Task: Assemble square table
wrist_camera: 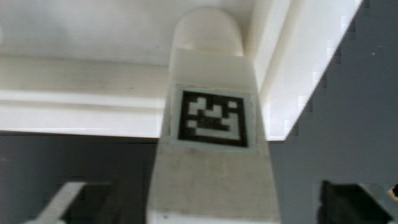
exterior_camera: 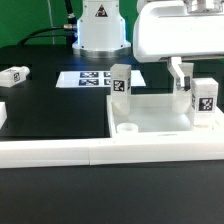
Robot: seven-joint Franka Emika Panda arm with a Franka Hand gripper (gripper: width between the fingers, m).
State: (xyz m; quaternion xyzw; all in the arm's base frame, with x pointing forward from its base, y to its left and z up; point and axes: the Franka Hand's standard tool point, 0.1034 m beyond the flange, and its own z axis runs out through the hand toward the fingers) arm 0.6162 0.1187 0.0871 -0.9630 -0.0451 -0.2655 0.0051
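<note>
The white square tabletop (exterior_camera: pixel 150 118) lies flat against the white border bars. One short tagged leg (exterior_camera: pixel 120 82) stands upright at its back corner on the exterior view's left. A second tagged leg (exterior_camera: pixel 206 100) stands upright at the corner on the exterior view's right. My gripper (exterior_camera: pixel 193 82) hangs over this second leg. In the wrist view the leg (wrist_camera: pixel 214 115) runs between the fingers (wrist_camera: pixel 356 200) with a dark gap on each side, so my gripper (wrist_camera: pixel 210 208) is open and not gripping it. An empty socket (exterior_camera: pixel 128 128) shows at the tabletop's front corner.
A loose tagged leg (exterior_camera: pixel 15 75) lies on the black table at the exterior view's far left. The marker board (exterior_camera: pixel 92 78) lies flat in front of the robot base (exterior_camera: pixel 98 30). Long white border bars (exterior_camera: pixel 100 152) run along the front.
</note>
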